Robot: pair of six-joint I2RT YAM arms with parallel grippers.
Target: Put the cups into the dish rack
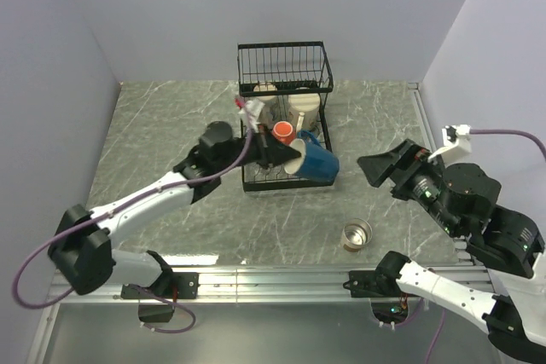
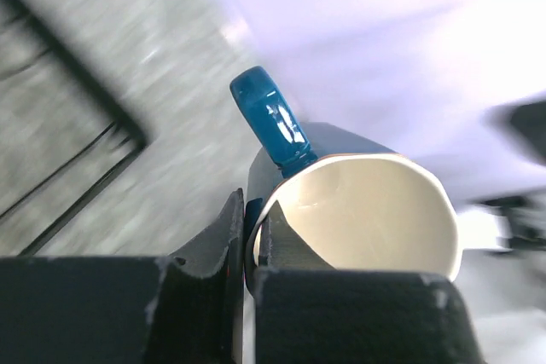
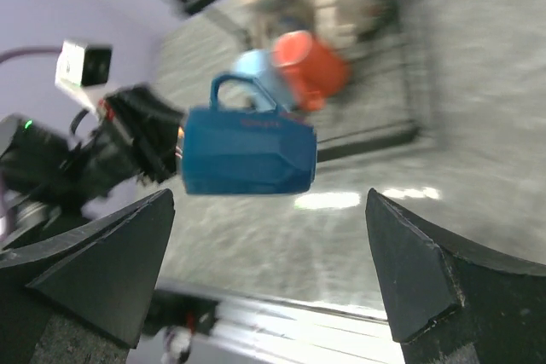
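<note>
Top external view: we pinch the dark blue mug point(image 1: 319, 164) mid-frame with our left gripper point(image 1: 293, 157). Our right gripper point(image 1: 368, 167) is spread wide.

I see the dark blue mug point(image 1: 317, 164) on its side, aloft at the dish rack's point(image 1: 286, 61) four o'clock corner. Orange mug point(image 1: 283, 132) inside — steel cup point(image 1: 357, 234) outside, at five o'clock.

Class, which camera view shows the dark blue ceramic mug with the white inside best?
Right wrist: the dark blue mug appears side-on, body and handle whole. Top external shows the mug small, from above. Left wrist shows only the mug rim, inside and handle.
</note>
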